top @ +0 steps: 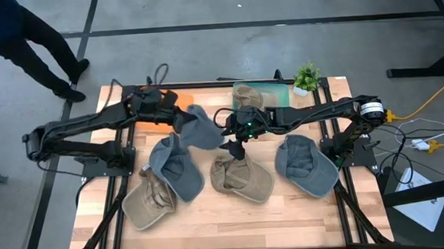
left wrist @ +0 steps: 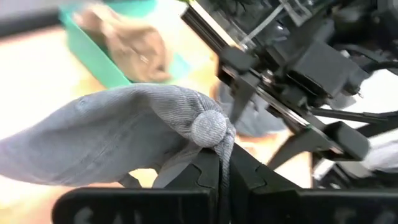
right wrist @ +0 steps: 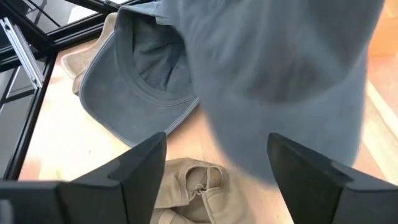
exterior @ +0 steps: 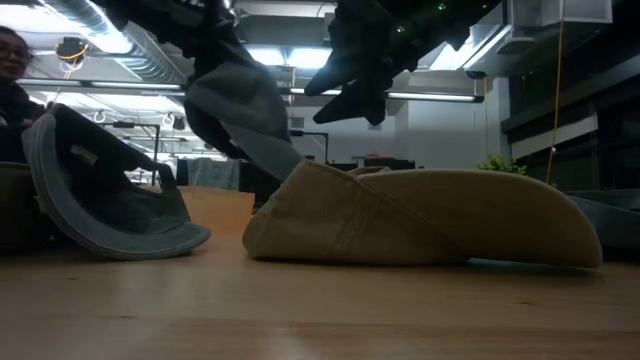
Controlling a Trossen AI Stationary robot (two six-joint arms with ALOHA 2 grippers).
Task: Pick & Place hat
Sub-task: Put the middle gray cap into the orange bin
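Overhead, a grey cap (top: 199, 130) hangs above the table's middle, pinched at its crown by my left gripper (left wrist: 217, 163). My right gripper (top: 235, 148) hovers just beside it, fingers spread wide, holding nothing.

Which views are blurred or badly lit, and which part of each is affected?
Low view: backlit by ceiling lights, so the held grey hat and right hand look dark. Left wrist view: the green bin behind is blurred; the hat's button is sharp. Right wrist view: the near grey hat is smeared.
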